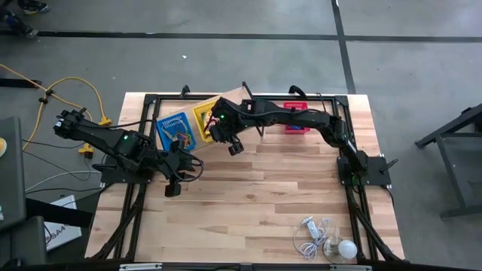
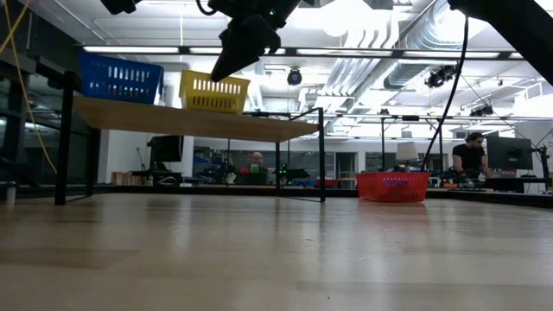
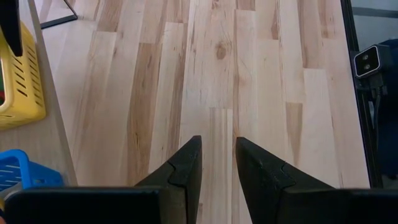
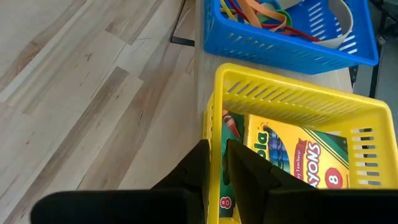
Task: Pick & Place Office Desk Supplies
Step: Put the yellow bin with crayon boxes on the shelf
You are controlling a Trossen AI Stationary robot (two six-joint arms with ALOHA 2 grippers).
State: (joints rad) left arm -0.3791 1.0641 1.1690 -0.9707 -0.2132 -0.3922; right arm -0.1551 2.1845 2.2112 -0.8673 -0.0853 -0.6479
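A: Left gripper (image 1: pixel 172 188)?
B: Fingers slightly apart, empty, over bare table; well off from the baskets.
A: Right gripper (image 4: pixel 214 163)?
B: Nearly closed on the yellow basket (image 4: pixel 292 102) rim; crayon box (image 4: pixel 283 163) lies inside, just beyond its fingertips; right arm nearer.
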